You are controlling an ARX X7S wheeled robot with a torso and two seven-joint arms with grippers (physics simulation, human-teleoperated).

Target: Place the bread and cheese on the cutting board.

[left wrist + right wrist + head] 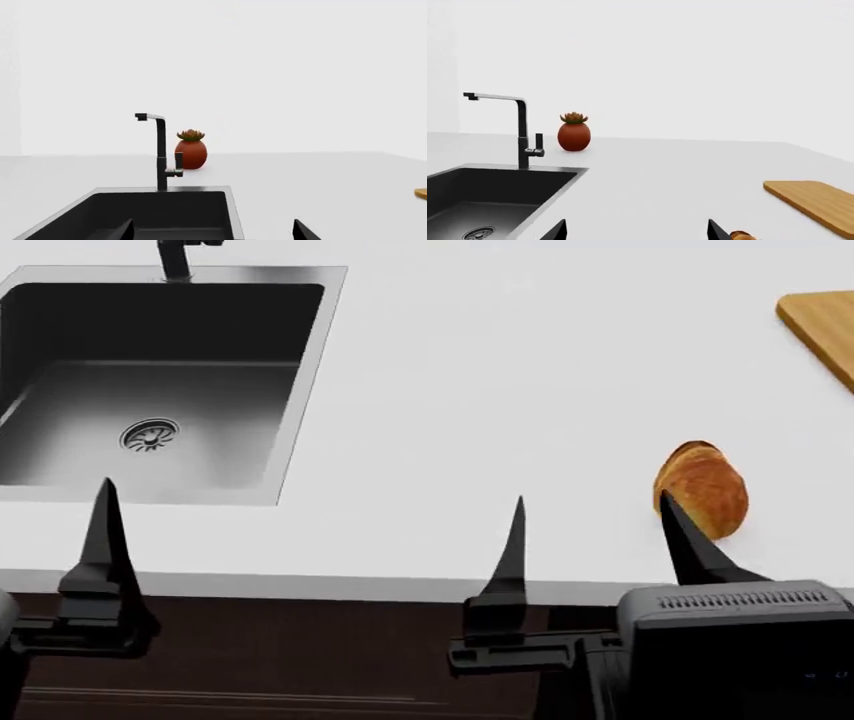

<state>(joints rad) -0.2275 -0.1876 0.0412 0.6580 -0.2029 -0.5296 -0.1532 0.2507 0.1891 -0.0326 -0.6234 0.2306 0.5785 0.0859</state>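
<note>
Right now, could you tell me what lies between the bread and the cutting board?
Nothing: in the head view, only bare white counter lies between the bread and the cutting board. No cheese shows there.

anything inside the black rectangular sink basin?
Only a round metal drain shows on the floor of the black rectangular sink. No bread or cheese in it. The black angular faucet stands at its back edge. The near wall's inner face is hidden.

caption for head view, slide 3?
Open pincers hover at counter edge near bread; cutting board far right.
</note>
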